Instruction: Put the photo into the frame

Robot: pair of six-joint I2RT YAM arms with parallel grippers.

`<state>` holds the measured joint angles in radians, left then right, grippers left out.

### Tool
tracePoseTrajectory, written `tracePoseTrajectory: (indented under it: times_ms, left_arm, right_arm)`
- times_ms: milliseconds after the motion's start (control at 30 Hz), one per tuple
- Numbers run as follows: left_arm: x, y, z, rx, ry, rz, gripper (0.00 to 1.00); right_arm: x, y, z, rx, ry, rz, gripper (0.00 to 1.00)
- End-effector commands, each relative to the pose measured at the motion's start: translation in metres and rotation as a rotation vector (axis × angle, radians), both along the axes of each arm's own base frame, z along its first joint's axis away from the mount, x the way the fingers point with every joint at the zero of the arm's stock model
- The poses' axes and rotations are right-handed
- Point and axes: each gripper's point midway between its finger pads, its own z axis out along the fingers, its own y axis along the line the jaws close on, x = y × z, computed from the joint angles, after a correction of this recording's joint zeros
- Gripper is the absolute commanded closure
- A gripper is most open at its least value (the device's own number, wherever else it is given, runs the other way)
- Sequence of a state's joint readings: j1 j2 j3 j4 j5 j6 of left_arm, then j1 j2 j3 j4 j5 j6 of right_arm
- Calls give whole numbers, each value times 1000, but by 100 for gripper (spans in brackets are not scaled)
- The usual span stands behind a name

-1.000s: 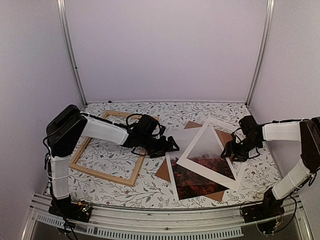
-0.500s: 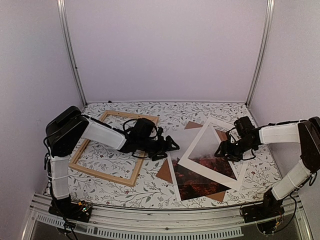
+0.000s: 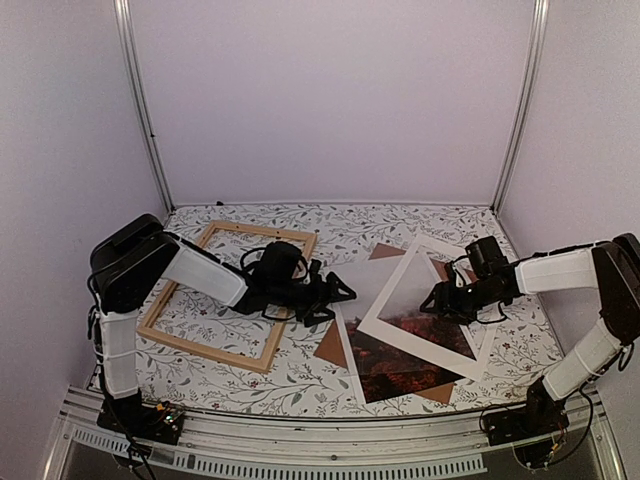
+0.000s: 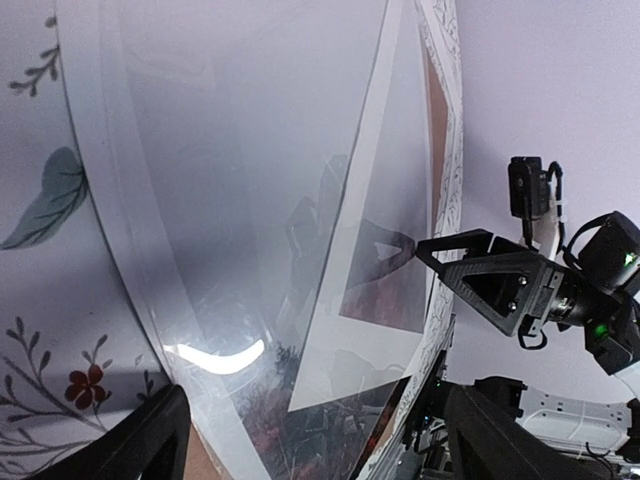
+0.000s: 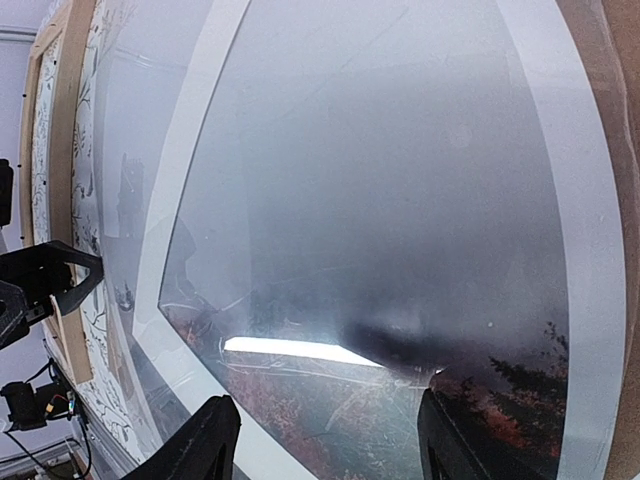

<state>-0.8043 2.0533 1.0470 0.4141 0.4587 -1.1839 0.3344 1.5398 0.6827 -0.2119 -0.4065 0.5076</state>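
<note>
Top external view: the thin red-and-grey printed photo (image 3: pixel 385 362) lies flat on the floral counter (image 3: pixel 300 385), right of the light natural-wood rectangular frame (image 3: pixel 210 349) and partly under a white cardboard mat (image 3: pixel 392 283). Left tool (image 3: pixel 338 297) and right tool (image 3: pixel 432 300) are both released, low over it.

The white mat (image 3: pixel 388 283) covers just part of the photo (image 3: pixel 385 362), and the backing board (image 3: pixel 327 345) shows only its corners.

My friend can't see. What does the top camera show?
Over a flowery table, a robot's left gripper hovers beside the photo, its right gripper above the white mat lying on it. A wooden frame lies at the left.
</note>
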Motion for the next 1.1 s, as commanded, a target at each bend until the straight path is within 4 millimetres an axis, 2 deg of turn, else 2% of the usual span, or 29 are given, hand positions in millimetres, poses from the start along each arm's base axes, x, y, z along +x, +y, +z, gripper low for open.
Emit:
tracePoseTrajectory:
  times_ms: [0,267,500,667,867,1067]
  left_arm:
    - [-12,-12,13,-89,13,-57,10]
    - [-8,-21,32,-187,-32,-76,12]
    - [-4,-17,41,-244,-55,-53,14]
    - [-2,-18,49,-266,-87,-60,15]
    - [-2,-20,51,-271,-95,-68,16]
    - [1,-19,49,-224,-127,-70,17]
  right_arm:
    - [-41,-12,-43,-80,181,-5,34]
    - [-42,-10,-46,-79,193,1,34]
    - [-14,-10,-20,-117,110,7,33]
    - [-8,-4,-19,-99,106,21,32]
    - [-11,-2,-22,-86,120,25,32]
    - [5,-8,-6,-140,60,16,32]
